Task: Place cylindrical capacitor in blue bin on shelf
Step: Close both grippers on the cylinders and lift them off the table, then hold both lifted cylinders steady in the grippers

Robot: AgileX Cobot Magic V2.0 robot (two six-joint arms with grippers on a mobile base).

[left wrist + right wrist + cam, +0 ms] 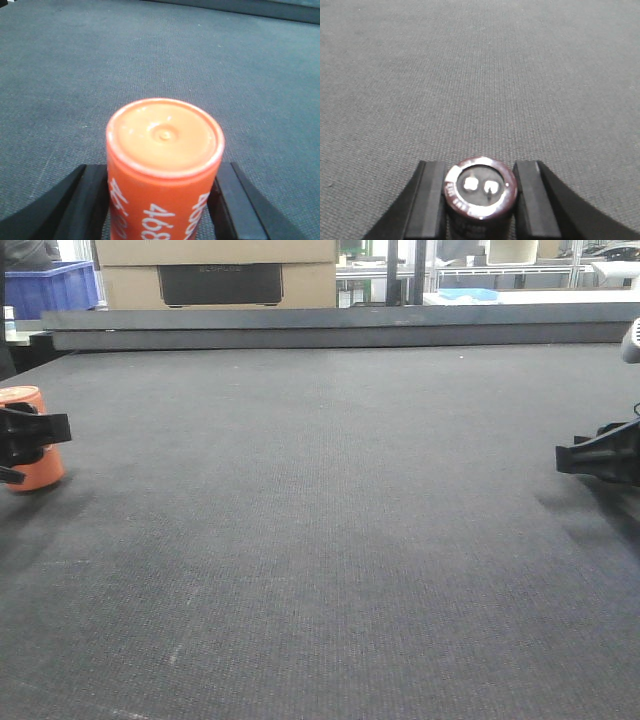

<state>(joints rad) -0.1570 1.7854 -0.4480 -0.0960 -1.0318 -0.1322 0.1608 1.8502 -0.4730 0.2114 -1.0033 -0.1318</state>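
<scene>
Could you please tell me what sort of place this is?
Probably a factory or warehouse workbench: a blue bin, a cardboard box and metal racks stand behind the dark mat.

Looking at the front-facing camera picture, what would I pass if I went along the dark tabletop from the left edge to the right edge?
orange can at the far left → a long bare stretch of dark mat → right gripper poking in from the right edge

Front cam sits low, facing forward across mat (320, 540); both wrist cams look close along same mat.
</scene>
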